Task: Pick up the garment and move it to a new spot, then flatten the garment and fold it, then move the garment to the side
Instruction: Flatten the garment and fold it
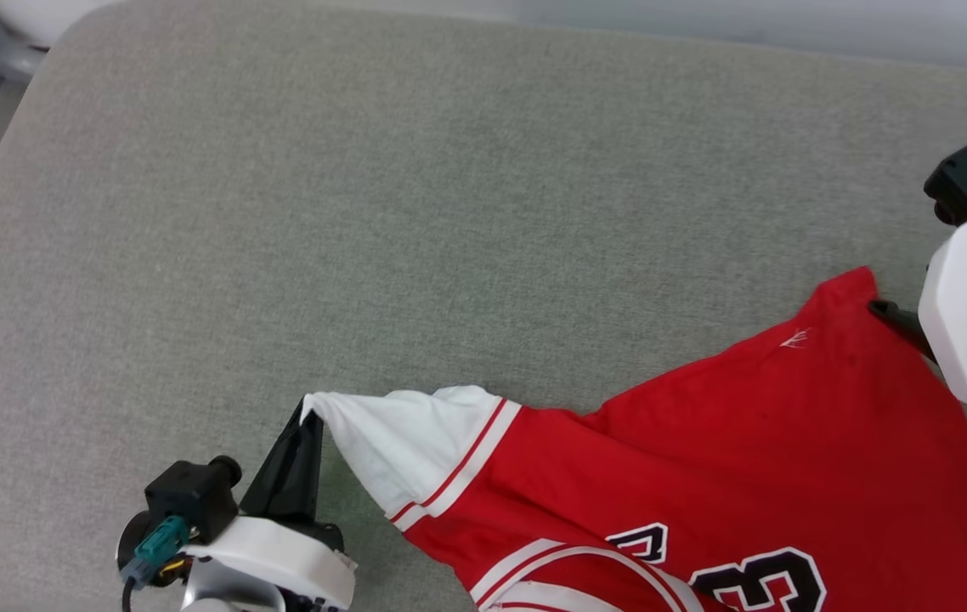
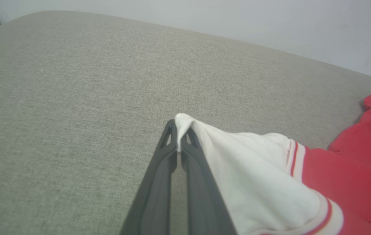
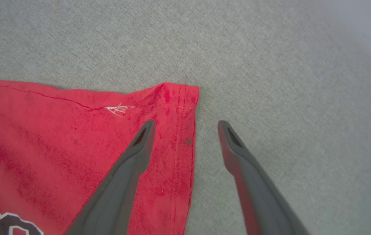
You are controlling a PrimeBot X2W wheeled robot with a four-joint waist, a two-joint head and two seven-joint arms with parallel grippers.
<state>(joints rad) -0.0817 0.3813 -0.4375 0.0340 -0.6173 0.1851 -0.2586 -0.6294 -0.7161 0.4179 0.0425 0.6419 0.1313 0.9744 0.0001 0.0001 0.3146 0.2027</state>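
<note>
The garment (image 1: 747, 442) lay partly spread on the grey worktop (image 1: 364, 212), mid-flattening by my judgement, with the left tool (image 2: 179, 125) pinching its white sleeve tip (image 2: 185, 119) and the right tool (image 3: 186, 123) spread over the red hem corner (image 3: 179, 94), so next the sleeve probably needed drawing out flat.

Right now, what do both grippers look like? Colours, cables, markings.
The left gripper and right gripper match: long dark grey fingers tapering to slotted tips, white moulded housings, the right one dotted with dark screw holes. Each carries a black block with a teal connector; a black cable leaves the left one.
</note>
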